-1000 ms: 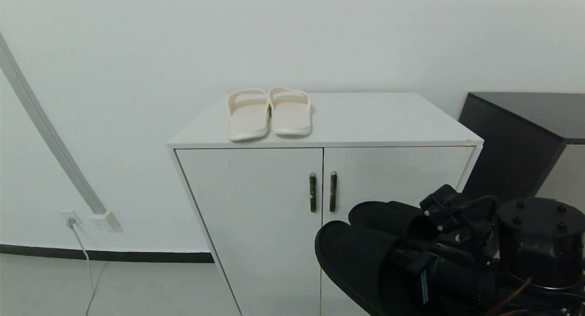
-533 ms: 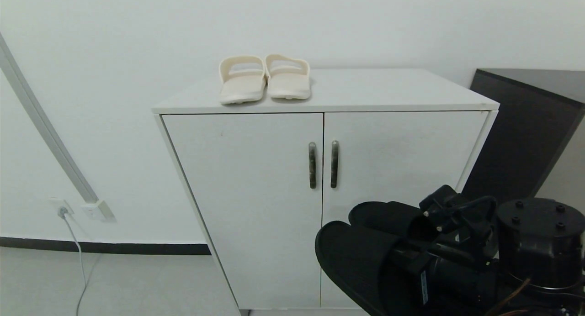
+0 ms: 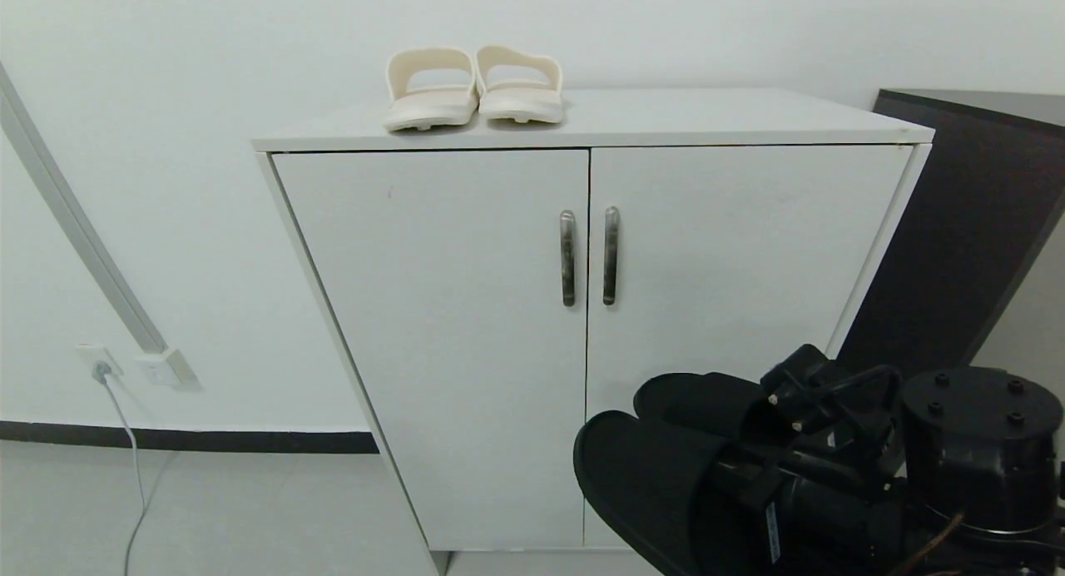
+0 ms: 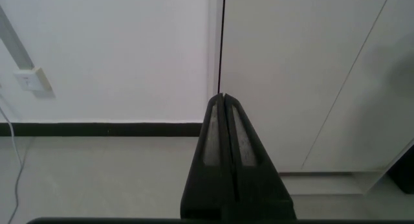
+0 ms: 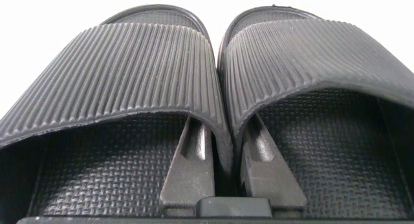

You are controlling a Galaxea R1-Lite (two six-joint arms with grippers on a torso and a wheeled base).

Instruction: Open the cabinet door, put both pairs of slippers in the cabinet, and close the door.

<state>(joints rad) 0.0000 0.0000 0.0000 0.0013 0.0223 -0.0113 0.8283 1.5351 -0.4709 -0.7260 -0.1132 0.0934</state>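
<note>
The white cabinet (image 3: pixel 433 310) stands with both doors closed, its two metal handles (image 3: pixel 589 257) side by side at the middle. A cream pair of slippers (image 3: pixel 474 87) rests on its top toward the left. My right gripper (image 3: pixel 765 443) sits low at the right, in front of the right door, shut on a black pair of slippers (image 3: pixel 666 459). In the right wrist view its fingers (image 5: pixel 194 166) reach under the straps and pinch the inner sides of the black slippers (image 5: pixel 149 75) together. My left gripper (image 4: pixel 223 104) is shut with nothing in it, near the cabinet's left side (image 4: pixel 291 68).
A dark cabinet (image 3: pixel 973 226) stands right beside the white one. On the left wall are a slanted cable duct (image 3: pixel 75 226) and an outlet with a cord (image 3: pixel 104 376) hanging to the floor. Open floor (image 3: pixel 191 509) lies left of the cabinet.
The whole head view has shifted: the cabinet now sits higher in the picture and its front shows more fully. The right gripper keeps its hold on the black slippers.
</note>
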